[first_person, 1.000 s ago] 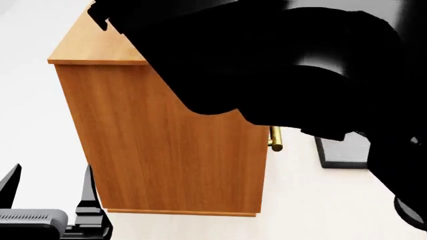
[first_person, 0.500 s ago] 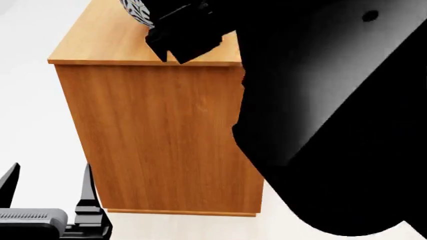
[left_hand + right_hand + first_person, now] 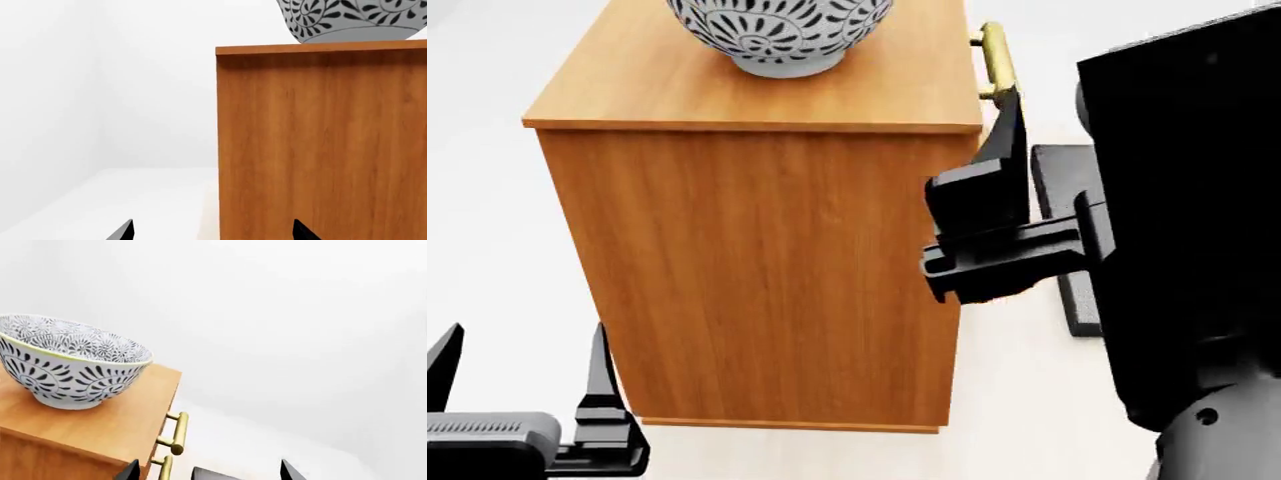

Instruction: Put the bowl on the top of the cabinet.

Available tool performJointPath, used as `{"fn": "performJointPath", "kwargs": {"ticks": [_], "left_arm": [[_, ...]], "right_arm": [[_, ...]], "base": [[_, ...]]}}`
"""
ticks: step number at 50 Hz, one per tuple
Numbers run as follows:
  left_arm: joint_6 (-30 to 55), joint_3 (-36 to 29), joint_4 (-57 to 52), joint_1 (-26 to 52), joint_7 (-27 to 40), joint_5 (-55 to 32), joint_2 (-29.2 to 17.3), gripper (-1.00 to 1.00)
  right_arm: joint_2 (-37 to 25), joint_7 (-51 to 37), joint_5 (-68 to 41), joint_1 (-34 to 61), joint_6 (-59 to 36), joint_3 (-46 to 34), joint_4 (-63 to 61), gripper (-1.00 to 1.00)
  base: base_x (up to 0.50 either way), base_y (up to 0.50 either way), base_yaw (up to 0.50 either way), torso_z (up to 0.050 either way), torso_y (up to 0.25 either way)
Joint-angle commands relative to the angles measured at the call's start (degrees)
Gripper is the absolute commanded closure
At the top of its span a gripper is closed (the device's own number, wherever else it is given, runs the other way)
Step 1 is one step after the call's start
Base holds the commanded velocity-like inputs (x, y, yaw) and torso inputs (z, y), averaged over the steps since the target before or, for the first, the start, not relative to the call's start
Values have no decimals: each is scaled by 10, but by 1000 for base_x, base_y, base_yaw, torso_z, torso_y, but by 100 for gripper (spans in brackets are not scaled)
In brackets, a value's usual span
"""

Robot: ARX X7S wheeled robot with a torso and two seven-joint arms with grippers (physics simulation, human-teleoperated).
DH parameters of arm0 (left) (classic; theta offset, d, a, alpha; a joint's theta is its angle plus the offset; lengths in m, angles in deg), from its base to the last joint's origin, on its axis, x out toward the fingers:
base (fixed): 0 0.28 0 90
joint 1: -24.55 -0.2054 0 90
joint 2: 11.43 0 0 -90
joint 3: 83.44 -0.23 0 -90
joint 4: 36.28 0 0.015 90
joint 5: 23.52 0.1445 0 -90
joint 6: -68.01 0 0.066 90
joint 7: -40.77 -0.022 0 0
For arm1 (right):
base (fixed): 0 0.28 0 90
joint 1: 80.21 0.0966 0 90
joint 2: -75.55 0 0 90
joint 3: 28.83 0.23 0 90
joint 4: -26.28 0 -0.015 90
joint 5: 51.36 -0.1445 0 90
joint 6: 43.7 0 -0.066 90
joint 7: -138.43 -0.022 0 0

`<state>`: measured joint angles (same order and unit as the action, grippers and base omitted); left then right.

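The bowl [image 3: 781, 30], white with a dark leaf pattern, stands upright on the flat top of the orange-brown cabinet [image 3: 761, 270]. It also shows in the right wrist view [image 3: 67, 370] and in the left wrist view [image 3: 353, 22]. Nothing holds it. My right gripper [image 3: 1010, 135] is open and empty, beside the cabinet's right front corner, below and clear of the bowl; its tips show in the right wrist view [image 3: 210, 472]. My left gripper [image 3: 521, 375] is open and empty, low by the cabinet's left side [image 3: 320, 140].
Brass bar handles [image 3: 997, 60] stick out from the cabinet's drawer front, close to my right gripper; they also show in the right wrist view [image 3: 177, 432]. A dark flat slab [image 3: 1057, 240] lies on the pale floor to the cabinet's right. White walls stand behind.
My right arm has pulled back off the cabinet top, to the right and down, uncovering the bowl that now stands free there. The left arm has not moved.
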<state>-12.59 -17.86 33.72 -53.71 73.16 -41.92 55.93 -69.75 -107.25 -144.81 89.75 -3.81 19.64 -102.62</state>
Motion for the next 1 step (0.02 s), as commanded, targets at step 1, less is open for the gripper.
{"fn": "performJointPath", "kwargs": {"ticks": [1], "left_arm": [[-2,-1,3,2,1,0,1,-100]], "right_arm": [[-61,71,166,-207,117,-4,-29,-100]], "base": [[0,0,0,0,0]]}}
